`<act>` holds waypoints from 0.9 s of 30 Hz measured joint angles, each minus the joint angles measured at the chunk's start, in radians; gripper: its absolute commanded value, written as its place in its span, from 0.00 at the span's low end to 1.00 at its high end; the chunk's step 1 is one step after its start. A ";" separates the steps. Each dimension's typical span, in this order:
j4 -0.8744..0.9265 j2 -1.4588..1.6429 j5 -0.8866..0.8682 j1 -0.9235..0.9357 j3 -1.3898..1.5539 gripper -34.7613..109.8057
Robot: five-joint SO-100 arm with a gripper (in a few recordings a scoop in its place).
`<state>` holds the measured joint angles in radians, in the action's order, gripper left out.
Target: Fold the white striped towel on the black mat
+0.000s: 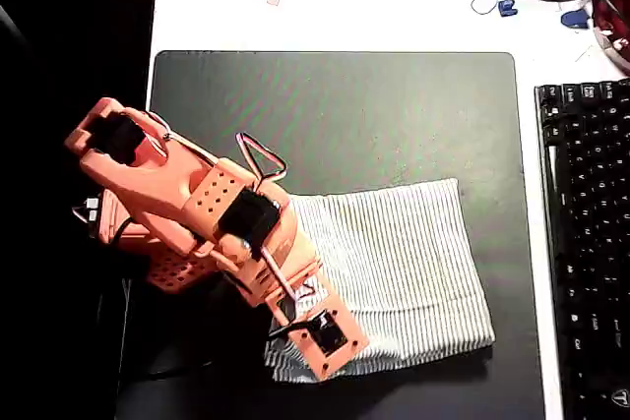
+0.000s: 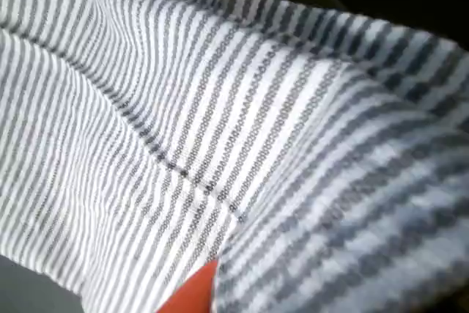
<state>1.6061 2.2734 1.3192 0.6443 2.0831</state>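
Orange arm (image 1: 187, 209) stretched down-right in overhead view, gripper (image 1: 317, 346) low at its tip; jaw state unclear.

1. The white striped towel (image 1: 404, 263) was thin woven cloth, its weave coarse close up.
2. The black mat (image 1: 374, 115) beneath it looked matt and smooth.
3. The claw (image 1: 320, 336) on the towel's corner was orange plastic.

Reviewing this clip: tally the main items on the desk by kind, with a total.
Striped towel: 1
Black mat: 1
Orange robot arm, gripper low over the towel's left end: 1
Black keyboard: 1
Total: 4, not counting the small clutter along the top edge, too small to identify.
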 measured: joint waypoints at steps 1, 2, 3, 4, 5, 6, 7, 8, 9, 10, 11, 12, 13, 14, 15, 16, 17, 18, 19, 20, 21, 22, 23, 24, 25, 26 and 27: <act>-0.015 0.000 0.034 0.037 0.014 0.24; -0.032 -0.005 0.064 0.072 0.021 0.24; -0.035 -0.005 0.087 0.101 0.020 0.24; -0.031 -0.008 0.104 0.127 0.017 0.24; -0.018 -0.015 0.107 0.138 0.002 0.24; -0.003 -0.026 0.106 0.138 -0.021 0.24; 0.015 -0.035 0.094 0.129 -0.052 0.24; 0.031 -0.048 0.072 0.117 -0.078 0.24; 0.041 -0.066 0.043 0.101 -0.107 0.24; 0.054 -0.091 0.014 0.074 -0.140 0.24; 0.060 -0.112 -0.018 0.044 -0.169 0.24; 0.064 -0.135 -0.057 0.008 -0.196 0.24; 0.067 -0.164 -0.091 -0.018 -0.227 0.24; 0.064 -0.192 -0.124 -0.051 -0.256 0.24; 0.063 -0.219 -0.155 -0.080 -0.284 0.24; 0.061 -0.244 -0.186 -0.110 -0.308 0.24; 0.060 -0.273 -0.207 -0.138 -0.331 0.24; 0.051 -0.298 -0.235 -0.160 -0.354 0.24; 0.043 -0.321 -0.256 -0.176 -0.373 0.24; 0.031 -0.342 -0.285 -0.196 -0.387 0.24; 0.017 -0.367 -0.299 -0.215 -0.397 0.24; -0.003 -0.388 -0.318 -0.235 -0.405 0.24; -0.028 -0.413 -0.337 -0.252 -0.411 0.24; -0.051 -0.436 -0.354 -0.267 -0.417 0.24; -0.077 -0.463 -0.374 -0.282 -0.425 0.24; -0.109 -0.491 -0.390 -0.299 -0.431 0.24; -0.141 -0.515 -0.403 -0.316 -0.436 0.24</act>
<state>1.4650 1.7579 0.9158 0.3283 1.6475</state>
